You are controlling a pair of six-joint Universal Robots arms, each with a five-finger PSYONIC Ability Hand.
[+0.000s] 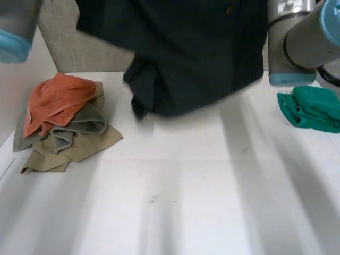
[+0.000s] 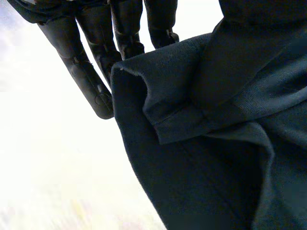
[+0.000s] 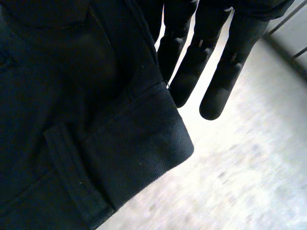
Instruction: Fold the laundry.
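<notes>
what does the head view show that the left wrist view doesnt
Head view alone: a crumpled orange cloth on a grey cloth and a tan cloth, a folded green cloth, the white table and the grey right arm. Left wrist view alone: the black left robot hand, close beside a hemmed edge. Both: the dark navy fabric garment, hanging over the table.

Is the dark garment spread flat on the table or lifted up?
Lifted: the dark garment hangs bunched above the white table.
</notes>
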